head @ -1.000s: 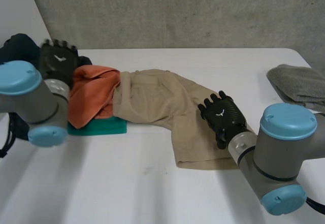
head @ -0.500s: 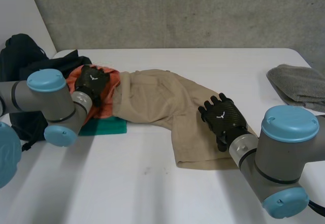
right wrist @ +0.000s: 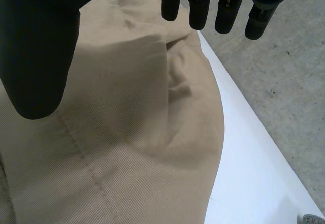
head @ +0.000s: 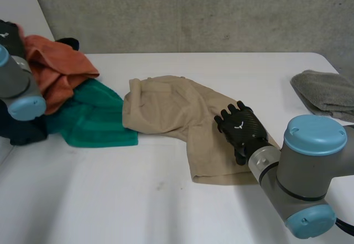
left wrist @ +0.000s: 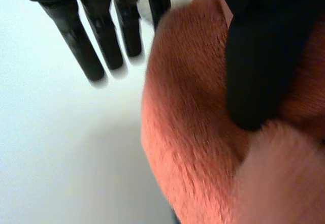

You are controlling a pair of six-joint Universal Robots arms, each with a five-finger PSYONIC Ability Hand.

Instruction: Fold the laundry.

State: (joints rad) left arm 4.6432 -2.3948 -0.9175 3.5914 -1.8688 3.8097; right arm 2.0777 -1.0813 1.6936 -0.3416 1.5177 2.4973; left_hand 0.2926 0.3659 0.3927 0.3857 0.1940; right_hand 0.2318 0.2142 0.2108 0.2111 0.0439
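Now we hold the orange cloth [head: 55, 69] raised at the upper left of the frame, our left hand [left wrist: 264, 56] pinching it under the thumb. Our right hand [head: 240, 126] lies flat and wide on the khaki trousers [head: 166, 108], centre right. That thumb pinch looks shallow, so the cloth may slip, or its hanging end may drag the green towel [head: 94, 119] further along. We see no basket; everything lies loose on the table [head: 138, 200].

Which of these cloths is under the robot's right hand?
The beige garment mid-table lies under the right hand. The orange cloth is in the left hand; the green cloth has been pulled open, and the grey cloth lies untouched.
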